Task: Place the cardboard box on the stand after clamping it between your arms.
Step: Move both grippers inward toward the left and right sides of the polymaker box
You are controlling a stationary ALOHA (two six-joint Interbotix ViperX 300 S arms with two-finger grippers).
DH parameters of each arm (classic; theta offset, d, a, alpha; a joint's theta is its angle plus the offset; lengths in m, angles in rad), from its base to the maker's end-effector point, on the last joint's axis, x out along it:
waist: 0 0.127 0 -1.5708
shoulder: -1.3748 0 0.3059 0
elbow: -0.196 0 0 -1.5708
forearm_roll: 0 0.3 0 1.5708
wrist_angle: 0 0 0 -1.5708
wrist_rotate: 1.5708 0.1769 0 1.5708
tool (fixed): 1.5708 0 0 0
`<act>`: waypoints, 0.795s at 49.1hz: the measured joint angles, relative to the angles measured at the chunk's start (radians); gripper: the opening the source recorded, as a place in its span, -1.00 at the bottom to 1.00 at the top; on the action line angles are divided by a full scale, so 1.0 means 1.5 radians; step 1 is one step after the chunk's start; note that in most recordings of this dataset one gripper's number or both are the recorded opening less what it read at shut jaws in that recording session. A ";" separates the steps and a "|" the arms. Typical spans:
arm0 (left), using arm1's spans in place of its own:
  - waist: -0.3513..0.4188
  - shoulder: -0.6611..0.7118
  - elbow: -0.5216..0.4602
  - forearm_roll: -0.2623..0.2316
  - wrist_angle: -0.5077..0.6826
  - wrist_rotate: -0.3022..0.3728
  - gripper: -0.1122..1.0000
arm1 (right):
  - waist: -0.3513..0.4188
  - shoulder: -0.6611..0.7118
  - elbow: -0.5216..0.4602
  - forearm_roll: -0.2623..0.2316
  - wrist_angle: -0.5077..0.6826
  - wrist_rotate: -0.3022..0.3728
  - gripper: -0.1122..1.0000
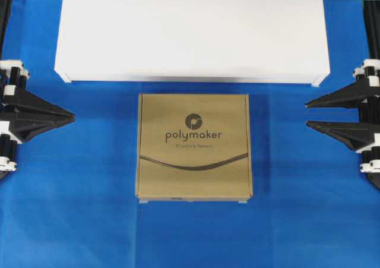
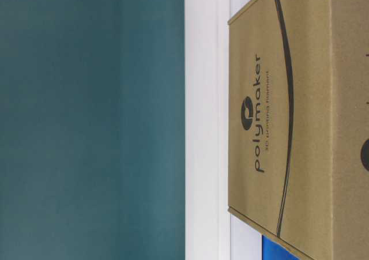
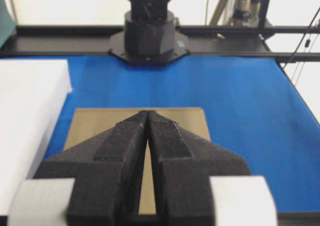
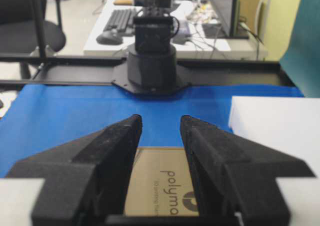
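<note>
Nearest the left wrist camera, the left gripper (image 3: 148,113) is seen with its two pointed black fingers pressed together, only a thin slit being left between them further back. Nothing is pinched between them. From overhead the same gripper (image 1: 72,117) is shown at the left edge, its joined tip aimed at the middle of the table.

Close to the right wrist camera, the right gripper (image 4: 160,123) is seen with its fingers parted, a clear gap being kept between the tips. Nothing is held there either. Overhead, this gripper (image 1: 306,114) is found at the right edge, its two separate points aimed inward.

The cardboard box (image 1: 195,146) is laid flat on the blue cloth (image 1: 71,220), printed face up, between the two grippers and well apart from both. The round logo, the word "polymaker" and the curved dark line can be read on its top. It is placed just in front of the stand (image 1: 190,30), with a narrow strip of blue left between them, so no contact is made.

In the table-level view, which is turned on its side, the box (image 2: 300,127) is shown before the white stand (image 2: 204,121), with a teal backdrop (image 2: 86,121) behind.
</note>
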 measured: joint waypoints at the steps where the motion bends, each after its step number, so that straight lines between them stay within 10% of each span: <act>1: 0.000 0.001 -0.001 0.002 0.001 -0.001 -0.71 | 0.000 0.000 0.000 0.000 0.000 0.001 -0.54; 39: 0.018 0.186 -0.147 0.029 0.383 -0.006 -0.78 | -0.076 0.014 -0.054 0.022 0.423 0.011 -0.67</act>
